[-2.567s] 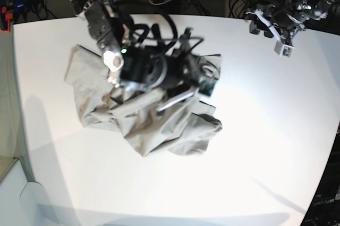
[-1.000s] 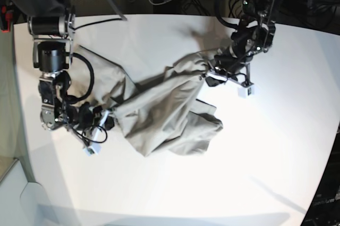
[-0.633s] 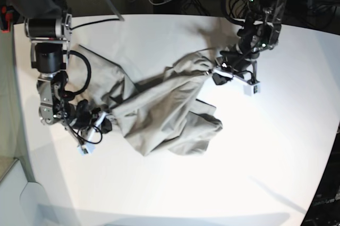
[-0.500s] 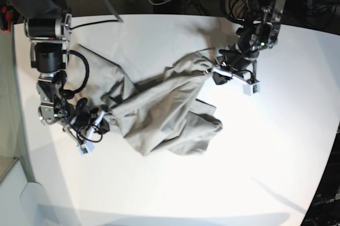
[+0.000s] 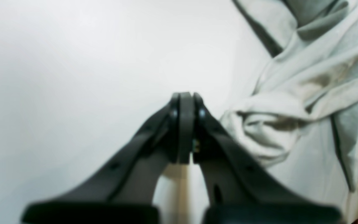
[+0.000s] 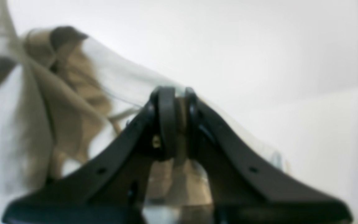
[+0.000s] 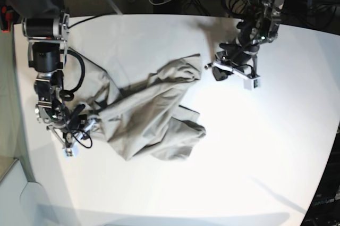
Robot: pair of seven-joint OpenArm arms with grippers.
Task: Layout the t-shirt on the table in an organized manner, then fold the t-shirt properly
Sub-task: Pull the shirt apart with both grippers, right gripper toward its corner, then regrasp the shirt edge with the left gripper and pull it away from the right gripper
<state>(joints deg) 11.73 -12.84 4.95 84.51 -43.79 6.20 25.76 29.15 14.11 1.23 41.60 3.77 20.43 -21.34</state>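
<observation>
While right claw (image 6: 176, 102) pinches t-shirt (image 7: 154, 111), left claw (image 5: 185, 105) empty

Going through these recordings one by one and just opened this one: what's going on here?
A two-armed robot is spreading out a beige t-shirt on the white table. The right end effector is pinched shut on a fold of the fabric at one end. The left end effector is shut on nothing, beside the shirt's far edge with bare table between them. The shirt lies crumpled and unfolded.

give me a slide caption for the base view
Right gripper pinches the crumpled t-shirt at its edge while the shut left gripper hangs empty above the table.
</observation>
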